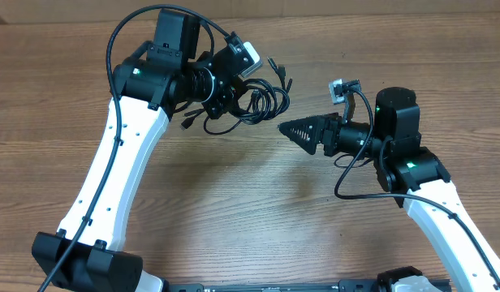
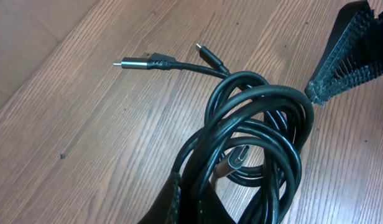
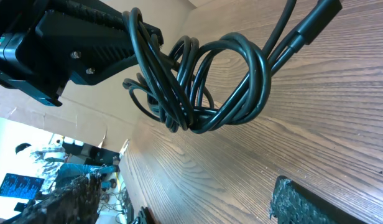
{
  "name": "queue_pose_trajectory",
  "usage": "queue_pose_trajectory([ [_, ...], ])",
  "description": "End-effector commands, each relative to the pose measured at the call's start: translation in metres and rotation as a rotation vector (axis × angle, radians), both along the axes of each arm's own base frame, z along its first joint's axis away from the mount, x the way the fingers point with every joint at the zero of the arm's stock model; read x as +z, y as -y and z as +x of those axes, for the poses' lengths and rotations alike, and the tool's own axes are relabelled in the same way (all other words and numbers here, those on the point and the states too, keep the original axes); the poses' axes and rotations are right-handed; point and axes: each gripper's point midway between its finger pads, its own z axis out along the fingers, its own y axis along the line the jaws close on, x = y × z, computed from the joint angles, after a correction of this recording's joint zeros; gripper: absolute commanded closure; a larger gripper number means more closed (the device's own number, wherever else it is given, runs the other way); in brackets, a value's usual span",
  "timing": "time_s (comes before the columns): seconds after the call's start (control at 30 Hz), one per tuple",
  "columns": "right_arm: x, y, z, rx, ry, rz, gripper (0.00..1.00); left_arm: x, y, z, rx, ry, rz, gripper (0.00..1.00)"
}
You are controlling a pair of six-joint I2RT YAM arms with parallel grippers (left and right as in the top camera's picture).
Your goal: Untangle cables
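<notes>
The cables [image 1: 260, 104] are a tangled coil of thin black cords at the back middle of the table. My left gripper [image 1: 230, 96] is shut on the coil's left side and holds it well above the table. The left wrist view shows the coil [image 2: 260, 124] running between its fingers [image 2: 191, 194], with a silver-tipped plug [image 2: 132, 62], a small plug [image 2: 207, 56] and a silver plug [image 2: 238, 155] inside the loops. My right gripper [image 1: 289, 128] is open and empty, just right of the coil. In the right wrist view the coil [image 3: 204, 87] hangs ahead of its spread fingers [image 3: 191, 199].
The wooden table [image 1: 250, 211] runs to a far edge [image 1: 63, 23] just behind the left arm. Loose plug ends [image 1: 281, 75] stick out behind the coil and one [image 1: 187, 123] lies to its left. A thick black arm wire [image 1: 347, 174] loops beside the right wrist.
</notes>
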Motion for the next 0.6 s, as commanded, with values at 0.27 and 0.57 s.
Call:
queue_pose_trajectory([
  [0.27, 0.0095, -0.0038, -0.0006, 0.023, 0.029, 0.011, 0.14, 0.0045, 0.0069, -0.0044, 0.006, -0.026, -0.040, 0.95],
  [0.57, 0.0097, -0.0027, 0.0019, 0.001, 0.009, 0.017, 0.14, -0.0005, 0.0051, -0.0118, 0.010, -0.070, -0.032, 0.95],
])
